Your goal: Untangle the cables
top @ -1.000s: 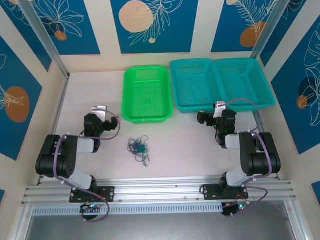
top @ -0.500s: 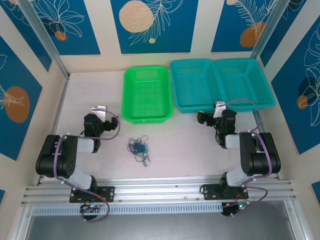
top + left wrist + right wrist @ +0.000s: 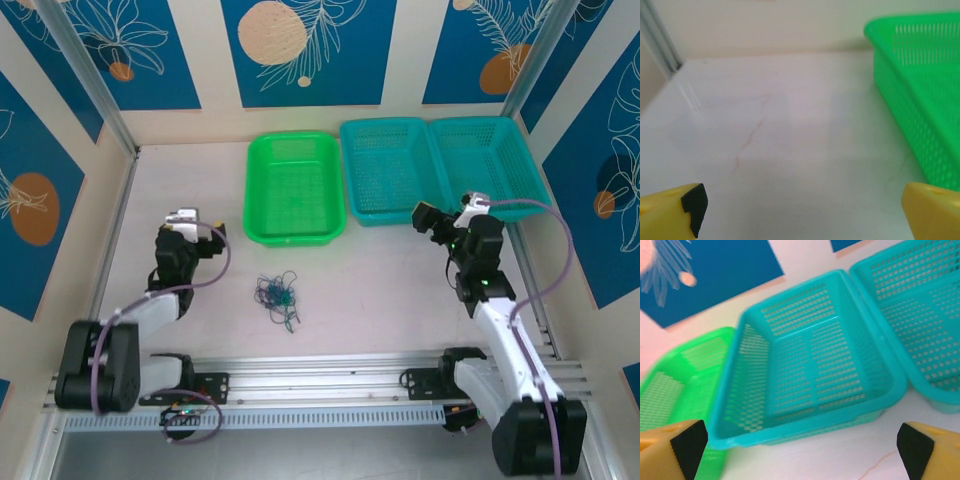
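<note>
Left gripper (image 3: 802, 212) gapes wide over the table (image 3: 765, 125), holding nothing; right gripper (image 3: 800, 450), equally wide and empty, faces a teal basket (image 3: 810, 365). Cables (image 3: 278, 295) lie untouched.

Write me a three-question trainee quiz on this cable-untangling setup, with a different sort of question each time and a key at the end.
1. True or false: the cables lie inside the green basket.
2. How many teal baskets stand to the right of the green basket in the top view? A) one B) two C) three
3. Fill in: the left gripper and the right gripper both have their jaws ____.

Key:
1. False. They lie clumped on the table, on the arms' side of that basket.
2. B.
3. Open, with nothing held.
</note>
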{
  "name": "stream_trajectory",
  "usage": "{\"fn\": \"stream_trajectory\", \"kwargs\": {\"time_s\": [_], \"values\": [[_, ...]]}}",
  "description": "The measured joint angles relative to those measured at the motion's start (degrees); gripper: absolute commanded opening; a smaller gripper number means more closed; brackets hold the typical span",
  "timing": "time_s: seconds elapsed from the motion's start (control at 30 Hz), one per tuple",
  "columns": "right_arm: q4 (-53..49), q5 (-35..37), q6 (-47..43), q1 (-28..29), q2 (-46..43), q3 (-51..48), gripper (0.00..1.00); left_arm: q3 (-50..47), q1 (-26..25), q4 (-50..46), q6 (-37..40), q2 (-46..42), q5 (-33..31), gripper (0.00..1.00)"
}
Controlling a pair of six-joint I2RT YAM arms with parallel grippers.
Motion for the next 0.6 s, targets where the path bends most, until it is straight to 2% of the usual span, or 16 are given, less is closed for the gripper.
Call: {"fn": "stream_trajectory", "kwargs": {"time_s": [0.1,0.17,0.33,0.43,0.6], "values": [[-9.38,-7.72,3.15,1.03,-2.69,5.60,0.99,3.85,0.00,-10.71,-6.12,-6.86,0.39,0.94],[-15.28,-11.85,4.17,4.31,-2.14,9.55,0.99,7.58,0.00,-17.99,-11.87,-9.44,4.02,0.92],[-25.35,-14.49,4.57,19.74,3.91,16.55,0.99,11.34,-1.20,-27.76,-27.76,-10.67,19.10,0.81],[-27.96,-14.56,4.81,28.26,9.03,18.78,0.99,11.67,-5.62,-35.43,-33.64,-10.64,24.35,0.78],[-26.95,-12.37,5.14,40.02,18.38,21.00,1.00,13.94,-15.30,-46.10,-34.56,-10.51,25.64,0.70]]}}
